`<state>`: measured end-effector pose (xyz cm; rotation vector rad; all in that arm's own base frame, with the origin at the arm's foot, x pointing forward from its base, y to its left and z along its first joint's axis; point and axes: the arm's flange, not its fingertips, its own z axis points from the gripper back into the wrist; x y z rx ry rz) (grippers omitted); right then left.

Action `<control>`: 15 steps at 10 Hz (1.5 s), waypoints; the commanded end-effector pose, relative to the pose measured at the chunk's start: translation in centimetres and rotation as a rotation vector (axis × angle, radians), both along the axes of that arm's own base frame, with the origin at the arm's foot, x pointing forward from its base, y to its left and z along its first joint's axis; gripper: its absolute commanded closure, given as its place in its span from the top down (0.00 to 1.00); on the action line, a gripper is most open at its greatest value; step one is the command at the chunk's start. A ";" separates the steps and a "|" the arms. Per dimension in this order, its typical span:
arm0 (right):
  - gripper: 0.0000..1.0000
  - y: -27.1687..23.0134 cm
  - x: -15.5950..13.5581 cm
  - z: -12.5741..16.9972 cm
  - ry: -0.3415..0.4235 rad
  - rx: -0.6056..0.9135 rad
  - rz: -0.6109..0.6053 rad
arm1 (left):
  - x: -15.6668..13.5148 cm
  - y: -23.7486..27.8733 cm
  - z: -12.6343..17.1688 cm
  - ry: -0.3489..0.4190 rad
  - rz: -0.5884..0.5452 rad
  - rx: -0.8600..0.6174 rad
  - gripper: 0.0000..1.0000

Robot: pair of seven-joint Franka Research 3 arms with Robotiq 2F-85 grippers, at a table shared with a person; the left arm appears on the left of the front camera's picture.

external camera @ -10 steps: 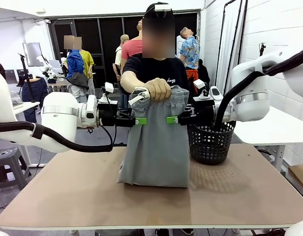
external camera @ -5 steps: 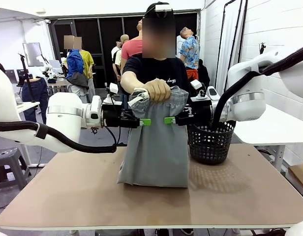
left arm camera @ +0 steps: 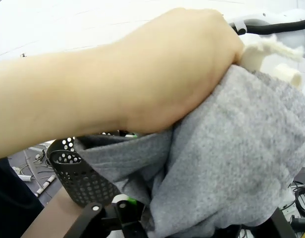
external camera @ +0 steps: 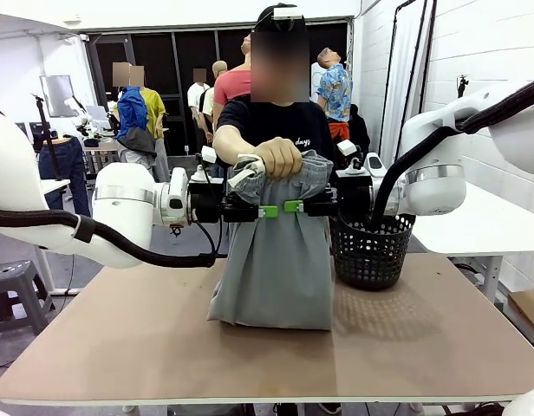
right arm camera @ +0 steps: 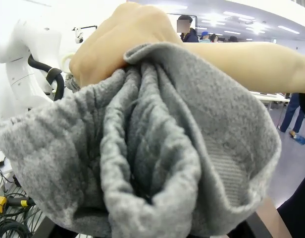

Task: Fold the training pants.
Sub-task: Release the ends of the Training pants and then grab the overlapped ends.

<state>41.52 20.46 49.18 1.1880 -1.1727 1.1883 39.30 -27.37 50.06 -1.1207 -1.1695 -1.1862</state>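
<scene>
Grey sweat fabric is pretty much the whole story. Starting on the left, the left pincer [external camera: 265, 211] comes in side-on against the left edge of the training pants [external camera: 276, 269], just under the gathered waistband. From its wrist camera the cloth bunches right up at the fingers, but it's not actually pinching the fabric yet.

In the middle, a person's hand [external camera: 278, 158] has the waistband scrunched in one fist. It holds the pants up so they hang straight, with only the bottom end slumped on the worktop [external camera: 163, 347]. My guess is it's a hand-over, since hanging them like that offers each arm a top edge to grab.

The right pincer [external camera: 295, 206] mirrors the left one on the other edge at about the same height. Same deal: it's not clamped yet.

Right beside the pants a black mesh basket [external camera: 371, 251] stands on the worktop, looking like it's just parked there.

Count: one pair of pants, one hand, two pincers, one basket.
</scene>
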 end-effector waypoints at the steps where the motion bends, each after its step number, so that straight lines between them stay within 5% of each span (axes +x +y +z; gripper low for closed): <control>1: 0.15 0.5 0.6 0.3 0.008 0.034 -0.011 | 0.1 -0.1 0.1 -0.012 0.026 -0.031 0.23; 2: 0.00 0.2 0.6 0.4 0.013 0.021 -0.007 | 0.0 0.2 0.3 -0.021 0.045 -0.036 0.03; 3: 0.00 0.0 0.7 0.4 0.021 0.004 0.002 | -0.1 0.6 0.4 -0.029 0.060 -0.039 0.00; 15: 0.00 -0.2 -0.1 -0.1 0.047 -0.064 0.063 | 0.1 1.9 -0.8 0.016 0.063 -0.017 0.00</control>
